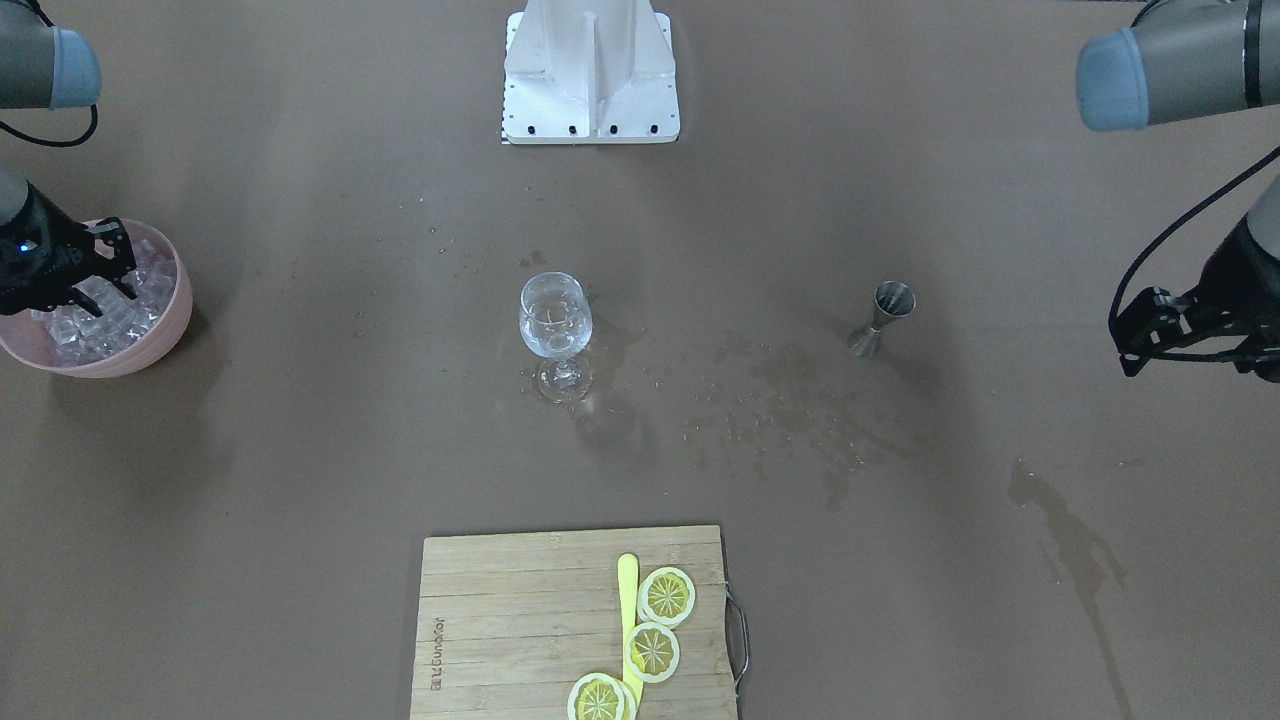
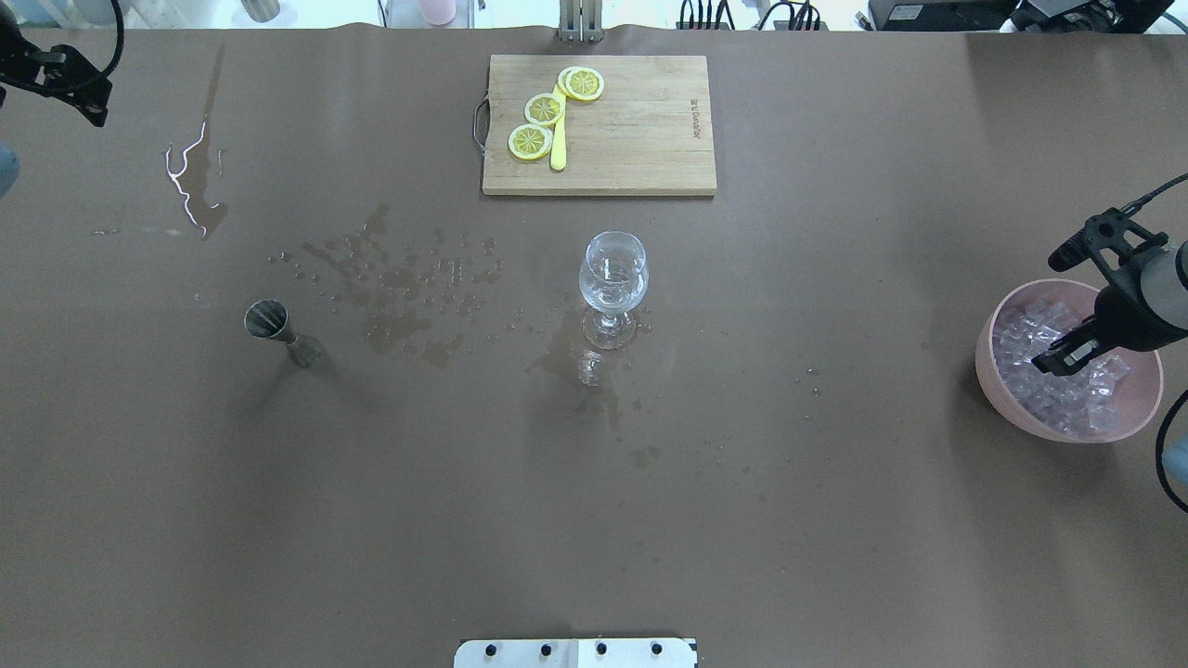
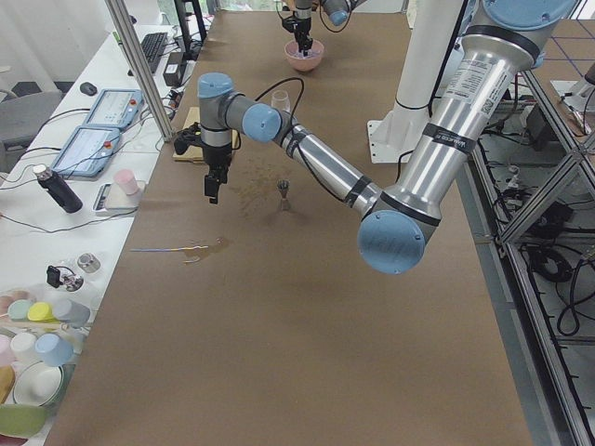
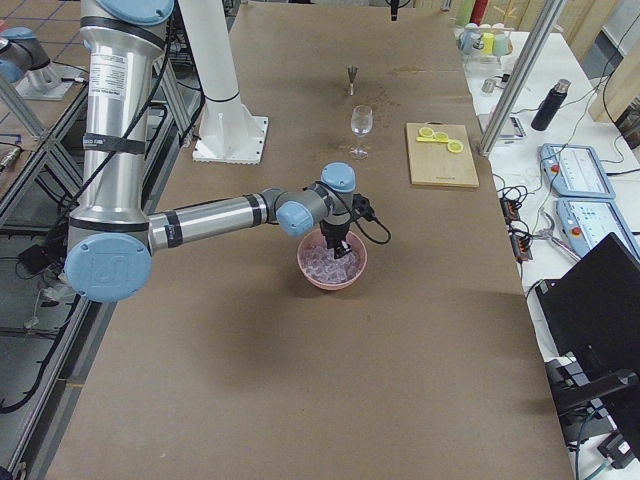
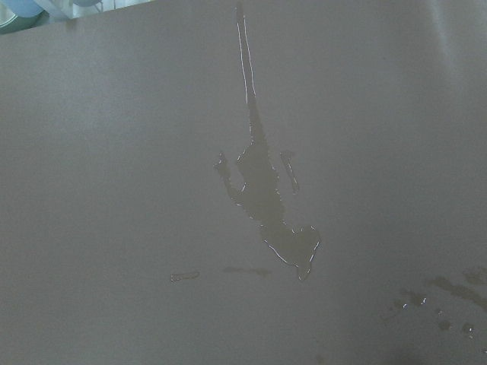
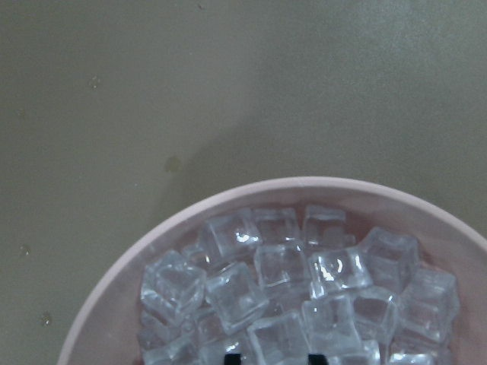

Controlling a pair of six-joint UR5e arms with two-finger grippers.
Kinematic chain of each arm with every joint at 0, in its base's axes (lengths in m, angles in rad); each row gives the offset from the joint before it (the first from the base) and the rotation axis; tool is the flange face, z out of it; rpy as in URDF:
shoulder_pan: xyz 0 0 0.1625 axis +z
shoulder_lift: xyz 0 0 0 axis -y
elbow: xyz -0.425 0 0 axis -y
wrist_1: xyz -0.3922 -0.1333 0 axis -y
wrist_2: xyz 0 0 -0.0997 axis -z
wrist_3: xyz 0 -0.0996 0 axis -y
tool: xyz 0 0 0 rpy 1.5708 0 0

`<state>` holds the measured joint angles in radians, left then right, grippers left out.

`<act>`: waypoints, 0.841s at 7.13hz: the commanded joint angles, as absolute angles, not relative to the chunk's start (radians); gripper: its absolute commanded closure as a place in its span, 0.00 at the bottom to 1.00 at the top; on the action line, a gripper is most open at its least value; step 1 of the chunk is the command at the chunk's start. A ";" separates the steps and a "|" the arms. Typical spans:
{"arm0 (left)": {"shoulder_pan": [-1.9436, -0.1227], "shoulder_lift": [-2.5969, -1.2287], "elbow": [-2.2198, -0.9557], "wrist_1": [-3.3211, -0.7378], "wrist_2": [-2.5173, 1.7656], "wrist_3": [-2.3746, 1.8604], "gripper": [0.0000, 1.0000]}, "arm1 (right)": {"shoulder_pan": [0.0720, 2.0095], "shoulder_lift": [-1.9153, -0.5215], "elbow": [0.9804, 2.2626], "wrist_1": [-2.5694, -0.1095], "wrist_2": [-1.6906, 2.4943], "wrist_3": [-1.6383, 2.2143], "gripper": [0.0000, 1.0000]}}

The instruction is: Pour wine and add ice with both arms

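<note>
pink bowl [image 6: 251, 188] stands at the robot's right end of the bench [image 2: 835, 520] and holds the ice [image 6: 281, 274] — a heap of clear cubes filling it to near the rim. right gripper [image 6: 274, 357] is lowered into the bowl from above. its two fingertips stand apart just over the top cubes, and nothing is seen clamped between them. whether the tips touch the ice cannot be told.

stemmed glass [image 2: 613, 274] stands upright near mid-bench, well apart from the bowl. its cup is clear, and the contents cannot be made out with certainty. metal jigger [image 2: 271, 322] stands upright toward the robot's left, well apart from the glass. wet patches [image 2: 399, 288] and droplets lie on the bench between jigger and glass, and around the glass foot.

left gripper [image 1: 1122, 345] hangs above the bench at the robot's far left, well apart from the jigger and carrying nothing. in the front-facing view its fingers read as apart. below it lies a long streak of spilled liquid [image 5: 266, 205] — narrow at one end, widening to a puddle.

wooden cutting board [image 2: 640, 139] lies at the bench edge opposite the robot. four lemon slices [image 2: 544, 109] and a yellow utensil [image 2: 559, 148] rest on it, the slices touching or overlapping the utensil. white base [image 1: 590, 90] sits at the robot's edge, centred.
</note>
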<state>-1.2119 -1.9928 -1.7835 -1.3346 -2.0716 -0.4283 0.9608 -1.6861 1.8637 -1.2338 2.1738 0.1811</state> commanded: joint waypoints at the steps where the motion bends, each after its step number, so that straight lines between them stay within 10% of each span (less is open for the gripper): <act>1: -1.212 -1.991 -1.789 -1.335 -2.072 -0.430 0.01 | 0.962 -1.687 1.862 -1.233 2.175 0.179 0.99; 6: -1.213 -1.988 -1.787 -1.335 -2.072 -0.429 0.01 | 1.146 -1.626 1.914 -1.249 2.336 0.186 1.00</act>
<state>-1.2129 -1.9881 -1.7884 -1.3345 -2.0724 -0.4288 1.1176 -1.6447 1.9003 -1.2462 2.3071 0.1785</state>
